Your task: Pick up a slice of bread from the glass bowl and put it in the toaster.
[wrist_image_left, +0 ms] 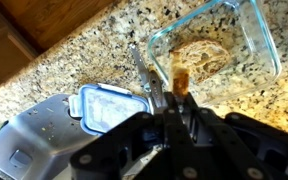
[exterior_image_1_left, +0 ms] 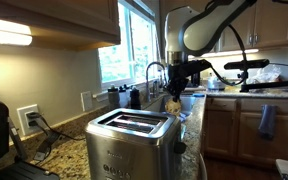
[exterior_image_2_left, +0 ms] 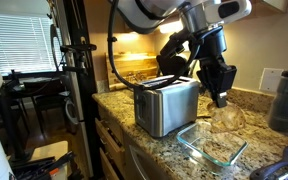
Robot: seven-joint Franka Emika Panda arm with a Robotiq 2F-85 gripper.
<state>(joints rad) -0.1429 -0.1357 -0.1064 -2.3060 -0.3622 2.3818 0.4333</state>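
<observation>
The pincer [wrist_image_left: 174, 92] is closed on the slice of bread [wrist_image_left: 181, 78] above the glass bowl [wrist_image_left: 265, 45]. The toaster [exterior_image_2_left: 169, 108] is set close beside, lower, slots upward.

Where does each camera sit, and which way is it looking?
Exterior view: low on the counter, close to the toaster, facing the window; shows the arm and gripper.
Exterior view: off the counter's end, facing across the toaster and glass bowl; shows arm and gripper.
Wrist view: on the wrist, looking down at the glass bowl and slice of bread; shows the gripper.
Shared: both exterior views show toaster and gripper.
</observation>
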